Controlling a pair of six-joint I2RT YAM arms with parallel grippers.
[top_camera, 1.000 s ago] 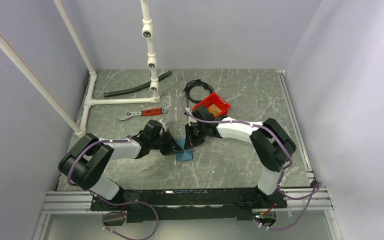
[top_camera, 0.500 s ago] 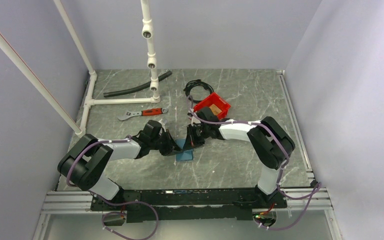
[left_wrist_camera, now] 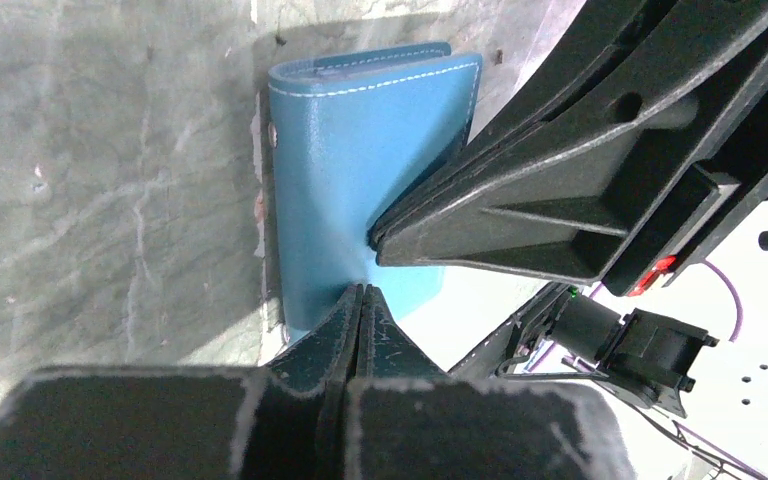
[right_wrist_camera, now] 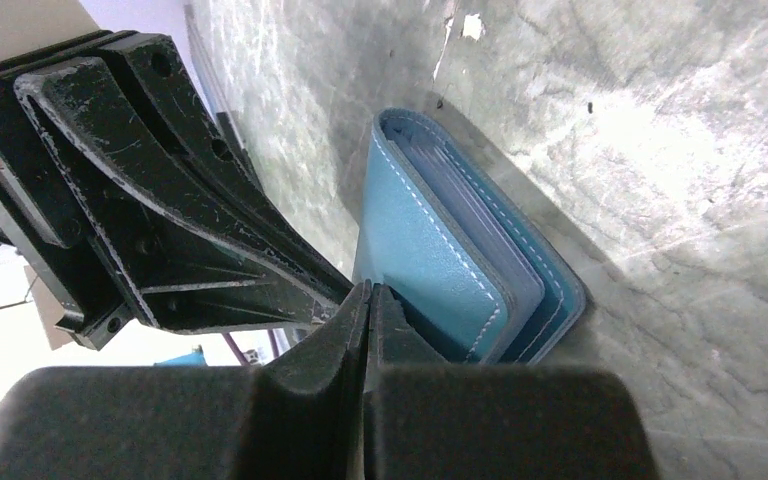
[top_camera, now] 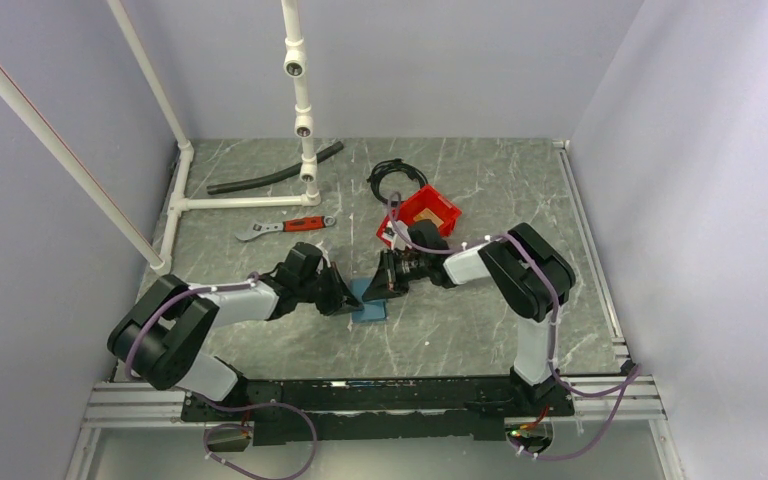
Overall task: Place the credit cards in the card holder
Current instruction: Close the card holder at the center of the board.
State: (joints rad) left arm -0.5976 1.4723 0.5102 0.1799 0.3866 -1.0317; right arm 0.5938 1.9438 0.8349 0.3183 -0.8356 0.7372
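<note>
**Blue card holder: light, floppy and slidey, so where do you grab it?**

The card holder (top_camera: 370, 308) lies on the table (top_camera: 480, 330) right between the two arms, well apart from the red bin (top_camera: 445, 212); in the wrist views its top cover is tilted up off the back panel, so some pale layers show inside; I can't tell whether those are pockets or the credit cards, and I don't see a loose card anywhere on the table.

Tools: the left gripper (left_wrist_camera: 360, 300) has its fingers pressed together with nothing between them, tips over the middle of the holder; the right gripper (right_wrist_camera: 368, 300) is the same, pinched closed on nothing, tip resting against the cover; the two tips nearly meet at the same spot.

My guess on handling: it looks like thin stitched leather-type stuff, very light, with a bendy cover that wants to flop back down; the table looks smooth, so the whole thing will probably skate if pushed sideways; it's not fragile, but the pocket mouths look narrow. I'd pin the back panel down with one closed tip and take the cover by its free long edge, away from the fold, with a shallow pinch; the cards should be stiff and slick, so they're best held by a short edge, leaving the rest free to slide in.
</note>
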